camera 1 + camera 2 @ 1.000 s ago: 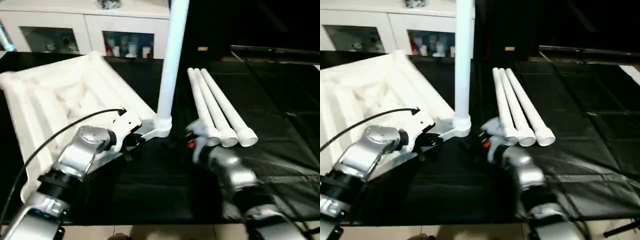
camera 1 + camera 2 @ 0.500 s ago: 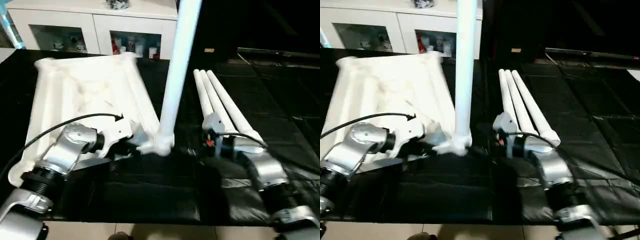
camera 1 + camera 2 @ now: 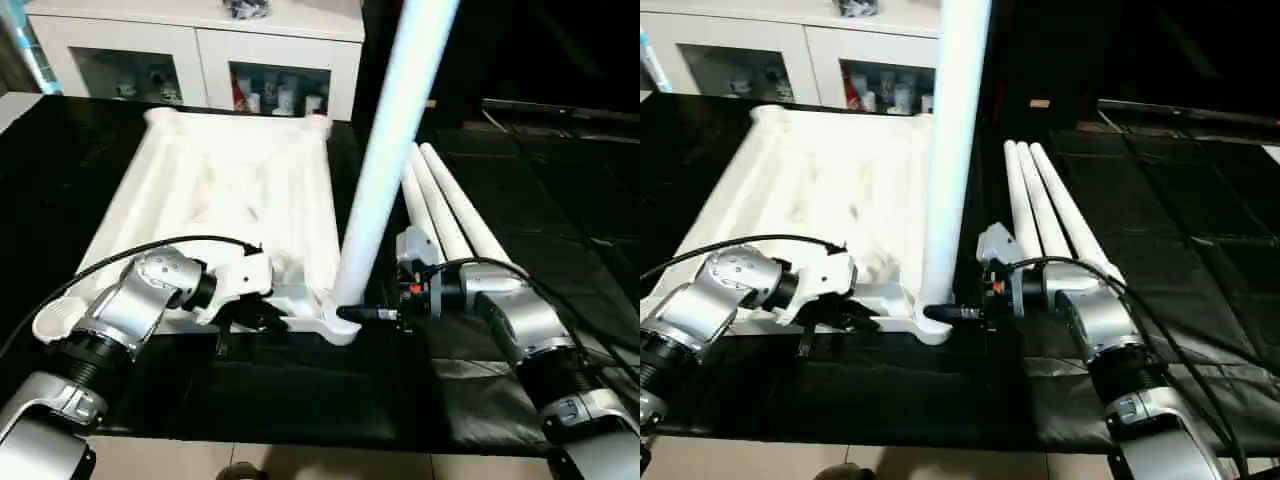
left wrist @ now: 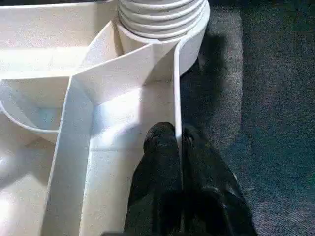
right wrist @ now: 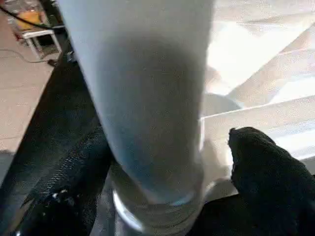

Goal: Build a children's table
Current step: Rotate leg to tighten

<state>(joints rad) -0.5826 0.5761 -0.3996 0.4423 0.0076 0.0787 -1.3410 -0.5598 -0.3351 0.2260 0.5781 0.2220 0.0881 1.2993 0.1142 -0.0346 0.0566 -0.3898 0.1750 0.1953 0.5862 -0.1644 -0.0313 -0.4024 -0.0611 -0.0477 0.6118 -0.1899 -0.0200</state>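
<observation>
The children's table lies upside down as a white top with its ribbed underside up. One white leg stands upright in the near right corner socket. My left gripper is shut on the thin rim wall just beside that socket, its fingers pinching the wall. My right gripper reaches in from the right at the foot of the upright leg. It is open, with one black finger on each side of the leg. Three loose legs lie side by side to the right.
Everything rests on a black-covered table whose front edge runs close below my arms. A white cabinet with glass doors stands behind. A black cable loops over my left wrist.
The table top has swung round with my left gripper still on its rim. My right gripper has moved left from the loose legs' ends to the foot of the upright leg.
</observation>
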